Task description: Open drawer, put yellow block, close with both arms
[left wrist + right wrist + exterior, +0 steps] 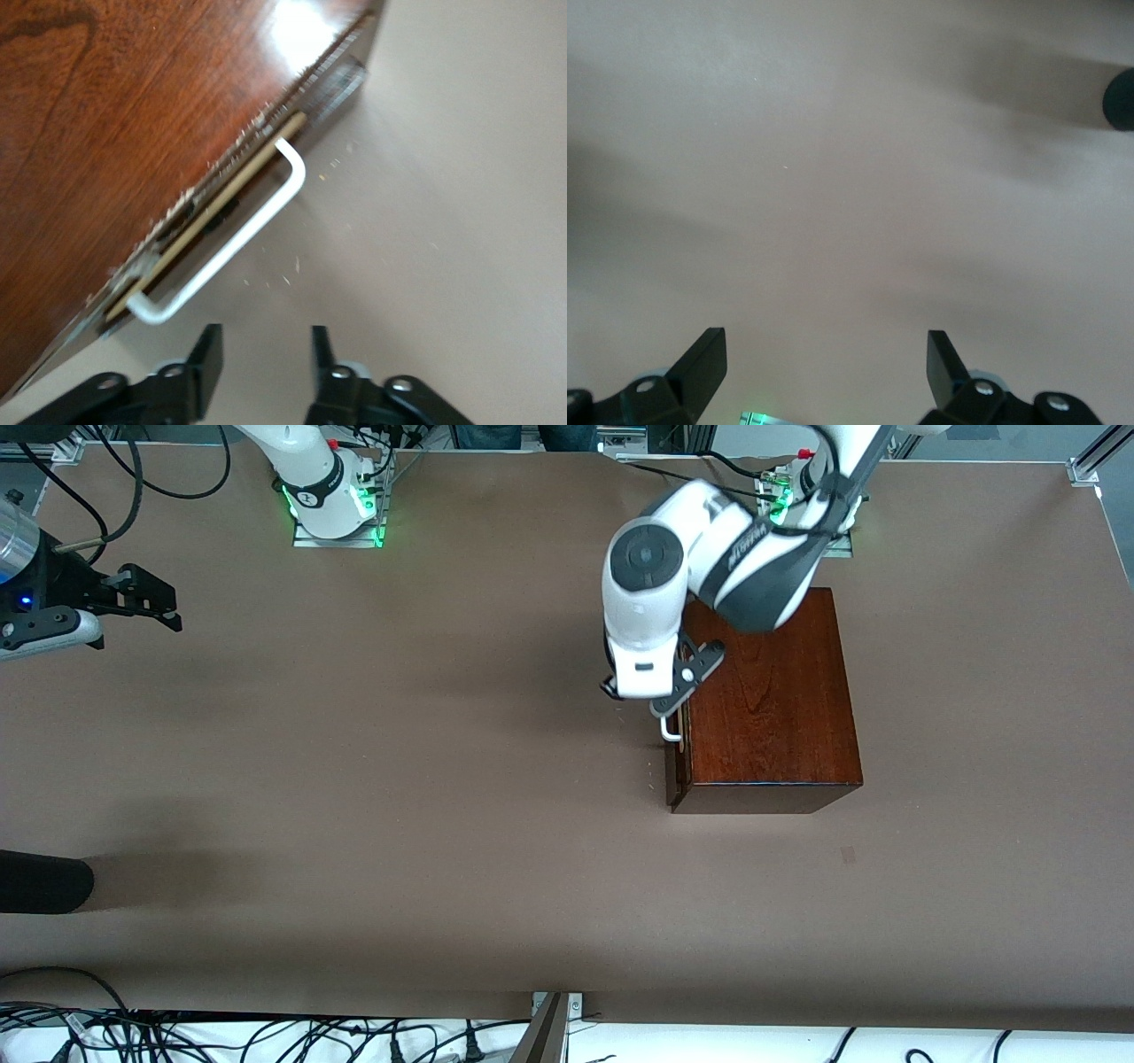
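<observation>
Two arms in the front view, and only the left pincer [666, 710] is close to anything: it sits right at the white handle [671, 729] on the front of the drawer [678, 766], which looks shut in the wooden box [769, 691] toward the counter [354, 797] edge at the left arm's end, while the right pincer [146, 602] waits over the other end. Left wrist view: fingers [205, 359] parted, gripping nothing, just short of the handle bar [232, 251], which runs along the drawer front. Right wrist view shows spread fingers [704, 359] over bare counter, and the yellow block isn't visible anywhere.
</observation>
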Action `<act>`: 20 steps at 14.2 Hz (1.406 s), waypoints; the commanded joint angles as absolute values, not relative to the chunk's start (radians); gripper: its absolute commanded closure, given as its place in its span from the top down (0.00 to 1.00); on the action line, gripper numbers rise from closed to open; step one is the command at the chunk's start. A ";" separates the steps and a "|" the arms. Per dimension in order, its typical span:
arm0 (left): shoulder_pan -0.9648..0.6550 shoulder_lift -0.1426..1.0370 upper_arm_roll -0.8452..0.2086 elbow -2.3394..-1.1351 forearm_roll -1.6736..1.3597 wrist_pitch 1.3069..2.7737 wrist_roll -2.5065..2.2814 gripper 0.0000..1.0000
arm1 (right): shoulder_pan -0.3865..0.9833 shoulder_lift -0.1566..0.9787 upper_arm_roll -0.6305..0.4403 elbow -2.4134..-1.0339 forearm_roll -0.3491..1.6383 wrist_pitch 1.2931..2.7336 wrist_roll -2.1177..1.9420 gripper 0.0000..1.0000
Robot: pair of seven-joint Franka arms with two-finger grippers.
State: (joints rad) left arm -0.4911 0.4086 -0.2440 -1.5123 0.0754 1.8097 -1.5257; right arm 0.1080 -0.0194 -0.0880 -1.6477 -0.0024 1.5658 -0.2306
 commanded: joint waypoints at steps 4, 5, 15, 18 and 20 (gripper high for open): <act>-0.330 0.247 -0.256 -1.539 0.002 1.717 -1.171 1.00 | 0.091 -0.021 -0.091 -1.638 0.002 1.539 -0.218 1.00; -0.298 0.226 -0.256 -1.542 0.000 1.698 -1.110 1.00 | 0.091 -0.023 -0.091 -1.643 0.000 1.539 -0.218 1.00; -0.152 0.054 -0.111 -1.578 0.000 1.543 -0.447 1.00 | 0.089 -0.044 -0.112 -1.716 0.015 1.606 -0.181 1.00; -0.152 0.031 -0.051 -1.595 0.000 1.545 -0.312 1.00 | 0.091 -0.092 -0.104 -1.773 0.017 1.646 -0.179 1.00; -0.150 0.002 -0.026 -1.621 0.003 1.552 -0.234 1.00 | 0.091 -0.100 -0.089 -1.770 0.017 1.629 -0.178 1.00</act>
State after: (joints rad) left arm -0.1544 0.0622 -0.0436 -1.5640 0.0221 1.5437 -0.3182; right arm 0.1001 -0.0477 -0.1122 -1.7298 0.0024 1.6235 -0.1921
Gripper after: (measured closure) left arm 0.000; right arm 0.000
